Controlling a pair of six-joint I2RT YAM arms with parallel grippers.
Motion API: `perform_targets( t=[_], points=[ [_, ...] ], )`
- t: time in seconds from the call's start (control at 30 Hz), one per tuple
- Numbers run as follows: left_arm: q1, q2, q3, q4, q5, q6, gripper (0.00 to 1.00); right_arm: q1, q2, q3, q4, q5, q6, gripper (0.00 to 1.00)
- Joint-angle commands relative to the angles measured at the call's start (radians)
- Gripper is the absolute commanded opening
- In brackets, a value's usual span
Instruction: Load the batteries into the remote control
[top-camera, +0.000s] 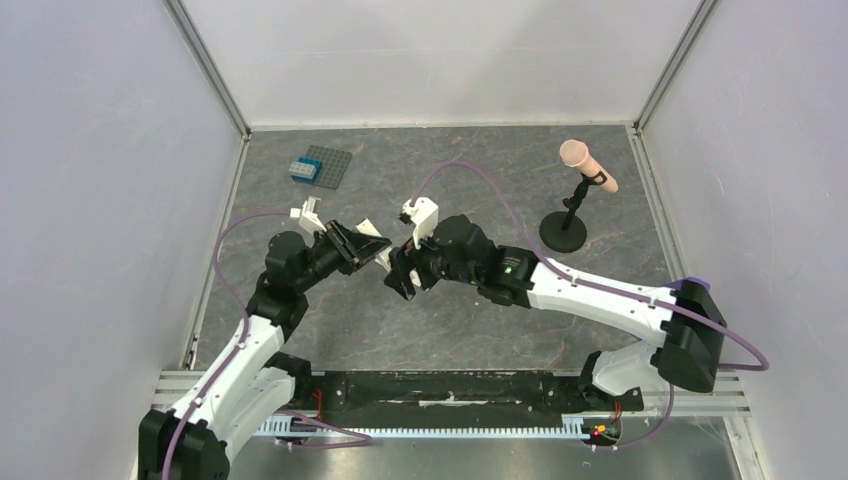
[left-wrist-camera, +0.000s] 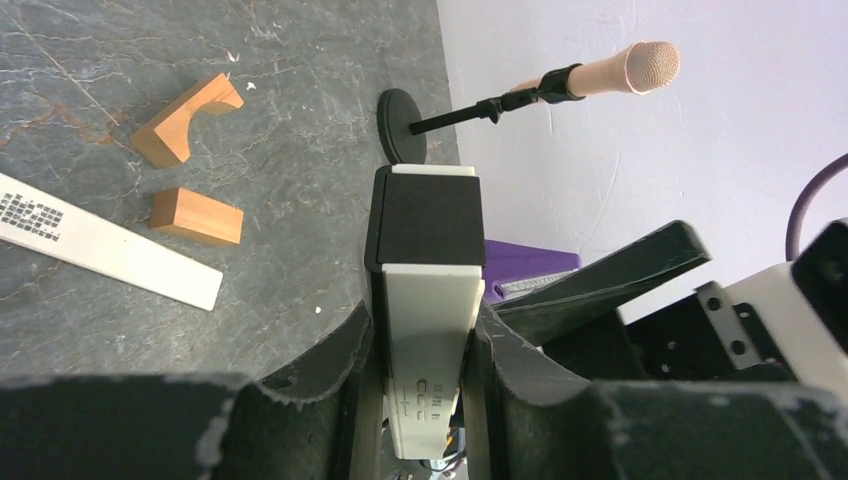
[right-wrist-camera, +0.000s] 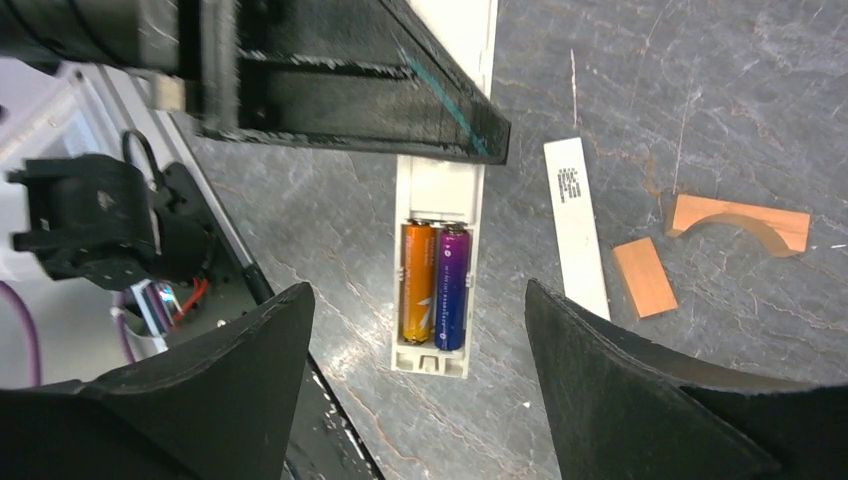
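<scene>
The left gripper (top-camera: 365, 248) clamps the remote control (right-wrist-camera: 438, 190) across its width and holds it out over the middle of the table, apparently clear of the surface. The right wrist view looks into the open battery recess at the remote's free end. The orange battery (right-wrist-camera: 417, 283) and the purple-blue battery (right-wrist-camera: 451, 285) lie there side by side, both seated between the contacts. The right gripper (top-camera: 400, 277) hovers at that end with its fingers spread wide on either side of it, not yet gripping it.

Judged from this, the loading step looks all but done. What may remain is to check that both cells sit flush, and possibly to close the recess. A flat white strip with a dark printed patch (right-wrist-camera: 575, 225) lies on the table near the remote. Whether it is the cover cannot be told.

If it is, the right gripper would need to narrow a good deal to pick up so thin a piece. Two orange-brown wooden blocks (right-wrist-camera: 645, 277) lie just beside the strip and could crowd that approach. The microphone on its stand (top-camera: 580, 190) and the grey studded plate (top-camera: 328, 165) stand well apart.
</scene>
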Motion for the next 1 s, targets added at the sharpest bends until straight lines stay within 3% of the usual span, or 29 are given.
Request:
perform_targets(
  t=[0.0,0.1,0.2,0.33,0.4,0.5,0.53,0.73,0.83,0.97],
  points=[
    [0.004,-0.062,-0.009,-0.028,-0.036,-0.007,0.02,0.017,0.054,0.062,-0.050,0.025,-0.058,0.78],
    [0.004,-0.080,-0.013,-0.045,-0.041,-0.007,0.02,0.023,0.079,0.062,-0.055,0.027,-0.060,0.69],
    [0.003,-0.096,-0.019,-0.056,-0.043,-0.005,0.04,0.029,0.087,0.056,-0.052,0.019,-0.064,0.51],
    [0.004,-0.112,-0.007,-0.104,-0.052,0.023,0.12,0.034,0.076,0.031,-0.033,0.027,-0.063,0.31],
    [0.004,-0.118,-0.001,-0.131,-0.057,0.037,0.22,0.034,0.068,0.020,-0.027,0.036,-0.062,0.26],
    [0.004,-0.129,0.019,-0.196,-0.076,0.080,0.52,0.034,0.062,0.012,-0.034,0.045,-0.067,0.24],
    [0.004,-0.134,0.039,-0.252,-0.100,0.101,0.70,0.034,0.059,0.008,-0.042,0.044,-0.071,0.24],
    [0.004,-0.133,0.202,-0.622,-0.398,0.238,0.75,0.035,0.052,-0.067,-0.121,0.043,-0.162,0.22],
    [0.004,-0.130,0.246,-0.689,-0.519,0.255,0.75,0.034,0.078,-0.091,-0.173,0.017,-0.256,0.21],
    [0.004,-0.134,0.264,-0.679,-0.542,0.258,0.74,0.033,0.118,-0.130,-0.182,-0.071,-0.351,0.21]
  ],
)
